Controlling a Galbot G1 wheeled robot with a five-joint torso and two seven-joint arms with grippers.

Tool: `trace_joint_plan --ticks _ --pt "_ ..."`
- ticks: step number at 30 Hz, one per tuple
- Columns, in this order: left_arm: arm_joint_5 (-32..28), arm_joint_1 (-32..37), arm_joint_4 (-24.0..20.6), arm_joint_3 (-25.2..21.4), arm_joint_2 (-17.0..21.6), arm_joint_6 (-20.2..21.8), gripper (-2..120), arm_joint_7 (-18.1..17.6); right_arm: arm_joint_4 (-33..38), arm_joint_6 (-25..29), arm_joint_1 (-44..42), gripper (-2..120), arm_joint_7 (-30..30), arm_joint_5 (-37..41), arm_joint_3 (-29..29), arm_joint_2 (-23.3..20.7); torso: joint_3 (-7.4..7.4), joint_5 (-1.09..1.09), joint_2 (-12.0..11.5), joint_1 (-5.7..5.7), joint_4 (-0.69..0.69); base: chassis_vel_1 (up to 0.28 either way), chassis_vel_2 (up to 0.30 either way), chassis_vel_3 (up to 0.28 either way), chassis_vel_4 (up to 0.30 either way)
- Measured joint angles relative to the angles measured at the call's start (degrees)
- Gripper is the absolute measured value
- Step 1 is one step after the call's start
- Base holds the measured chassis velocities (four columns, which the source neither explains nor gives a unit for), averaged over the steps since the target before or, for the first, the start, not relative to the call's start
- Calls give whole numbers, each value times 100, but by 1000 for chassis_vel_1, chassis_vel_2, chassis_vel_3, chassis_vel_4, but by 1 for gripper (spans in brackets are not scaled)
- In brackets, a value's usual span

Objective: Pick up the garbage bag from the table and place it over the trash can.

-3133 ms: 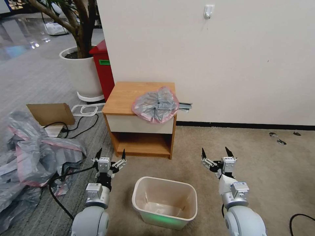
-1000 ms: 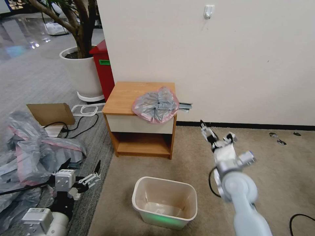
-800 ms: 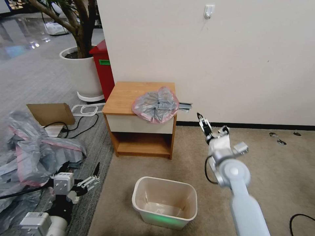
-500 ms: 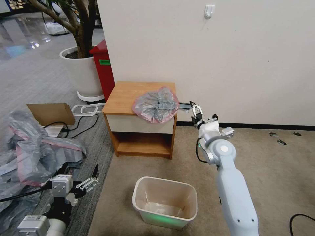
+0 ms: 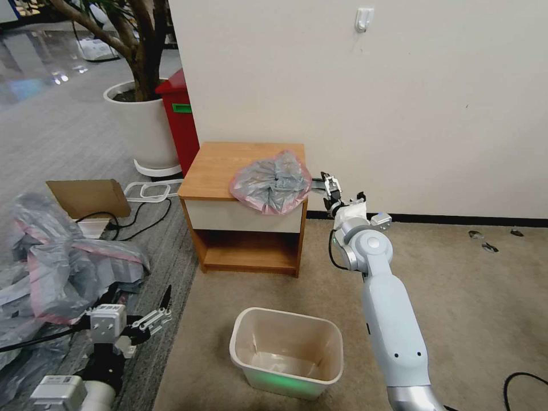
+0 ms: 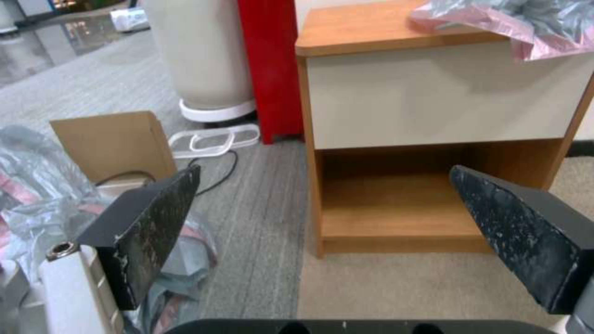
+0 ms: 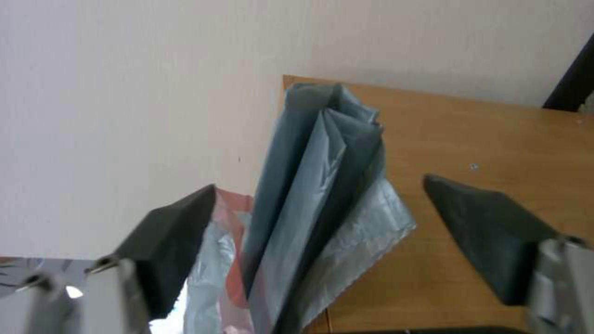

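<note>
My right arm is now stretched forward from its start beside the trash can (image 5: 286,353), and my right gripper (image 5: 332,190) sits at the table's (image 5: 228,165) right edge, jaws spread, just beside the folded tail of the garbage bag (image 5: 272,181) that juts off that side. My left gripper (image 5: 140,313) is now low and out to the left, near the heap of bags (image 5: 57,268), jaws apart.

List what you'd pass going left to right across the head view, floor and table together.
heap of grey-pink bags → left gripper → table → garbage bag → right gripper
</note>
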Motion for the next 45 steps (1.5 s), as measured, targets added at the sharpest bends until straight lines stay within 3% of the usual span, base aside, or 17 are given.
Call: trace_joint_plan --ticks 6,8,13,15,19,22,28,32,41,45 --pt "5 -12 0 16 3 -2 100 4 -97 38 74 63 -7 -18 -18 3 0 0 0 0 0 0 0 0 0" --pt "12 -22 1 45 3 -12 100 7 -115 50 87 51 -10 -34 -17 5 0 0 0 0 0 0 0 0 0" --pt "21 -33 1 63 1 -38 100 11 -120 59 89 43 -17 -44 -14 -6 0 0 0 0 0 0 0 0 0" --pt "41 -47 1 65 17 -82 100 21 -134 75 94 25 -29 15 -9 -16 0 0 0 0 0 0 0 0 0" --pt "51 -54 1 54 36 -107 100 24 -90 77 78 16 -29 157 -9 -25 0 0 0 0 0 0 0 0 0" --pt "22 -83 1 33 46 -147 100 24 79 79 -29 0 -5 214 -32 -97 -1 1 0 0 0 0 0 0 0" --pt "-83 -135 1 30 165 -159 100 6 606 95 -252 0 229 369 -75 -284 -1 1 0 0 -1 0 0 0 0" --pt "-203 -197 83 -64 359 -147 100 -75 1608 189 -680 0 679 636 -351 -624 0 0 0 0 0 0 0 0 0" --pt "-320 -329 173 -79 476 -101 100 -176 2716 296 -1306 0 1111 756 -752 -1036 -1 0 0 0 -1 0 0 0 0" --pt "-321 -335 118 -53 475 -84 100 -178 3532 397 -1779 0 1458 748 -1149 -1174 -1 0 0 0 0 0 0 0 0"
